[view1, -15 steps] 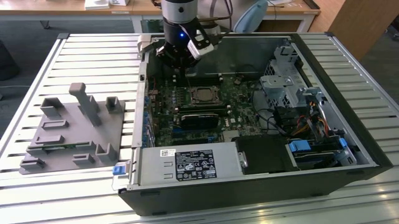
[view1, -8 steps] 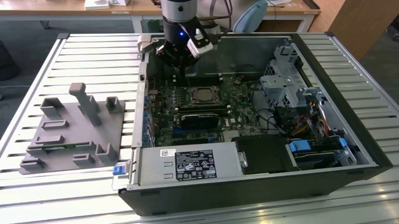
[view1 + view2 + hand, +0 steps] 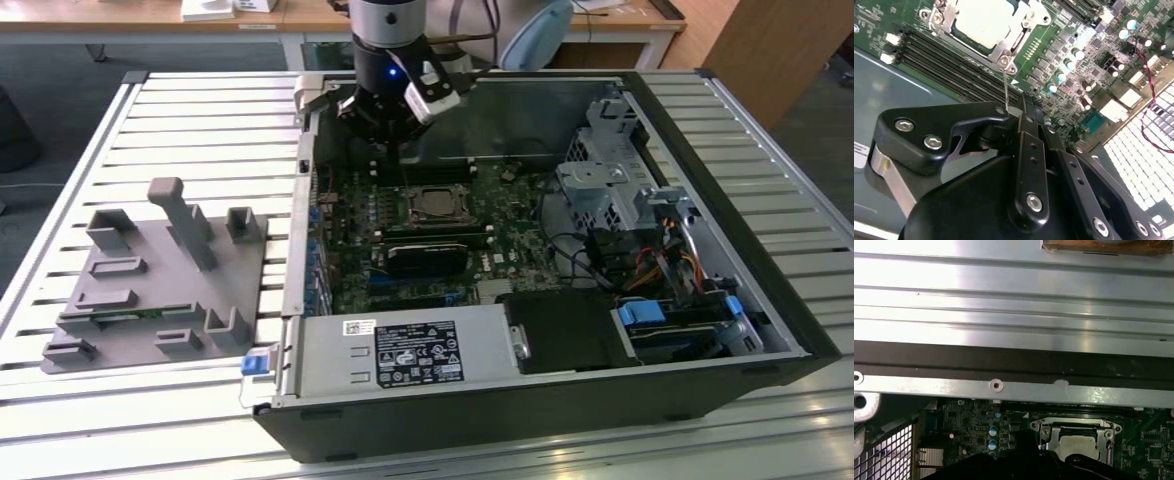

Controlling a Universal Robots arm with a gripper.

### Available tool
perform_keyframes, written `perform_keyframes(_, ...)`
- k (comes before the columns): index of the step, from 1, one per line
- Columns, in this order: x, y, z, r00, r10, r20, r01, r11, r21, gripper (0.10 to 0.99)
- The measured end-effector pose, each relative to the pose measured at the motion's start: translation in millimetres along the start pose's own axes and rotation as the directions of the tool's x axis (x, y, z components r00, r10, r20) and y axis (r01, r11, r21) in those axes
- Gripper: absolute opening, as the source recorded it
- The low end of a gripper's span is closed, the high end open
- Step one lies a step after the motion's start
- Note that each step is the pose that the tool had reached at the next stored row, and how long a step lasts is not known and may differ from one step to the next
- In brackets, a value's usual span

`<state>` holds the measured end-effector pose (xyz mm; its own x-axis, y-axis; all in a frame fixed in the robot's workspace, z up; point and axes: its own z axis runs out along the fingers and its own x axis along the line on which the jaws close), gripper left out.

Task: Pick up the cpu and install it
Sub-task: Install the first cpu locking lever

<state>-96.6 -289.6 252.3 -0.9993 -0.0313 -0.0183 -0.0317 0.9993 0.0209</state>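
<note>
The cpu already sits in the motherboard socket, silvery top up, near the middle of the motherboard inside the open pc case. My gripper hangs above the board's far edge, so the chip lies just beyond its tip, toward the board's centre. I read the jaws as pressed together w/ nothing between them.

cpu cut off by the second wrist view's edge, gripper fingertips hidden behind its own black body — grip unreadable
</note>
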Motion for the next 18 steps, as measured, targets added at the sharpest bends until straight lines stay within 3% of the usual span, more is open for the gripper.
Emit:
perform_keyframes(6, -9.2, -0.3, 0.1, 1.0, 0.0, -0.0001, 0.0, 1.0, 0.0, 0.106)
perform_keyframes(18, -14.9, -0.5, 0.2, 1.0, 0.0, -0.0001, 0.0, 1.0, 0.0, 0.106)
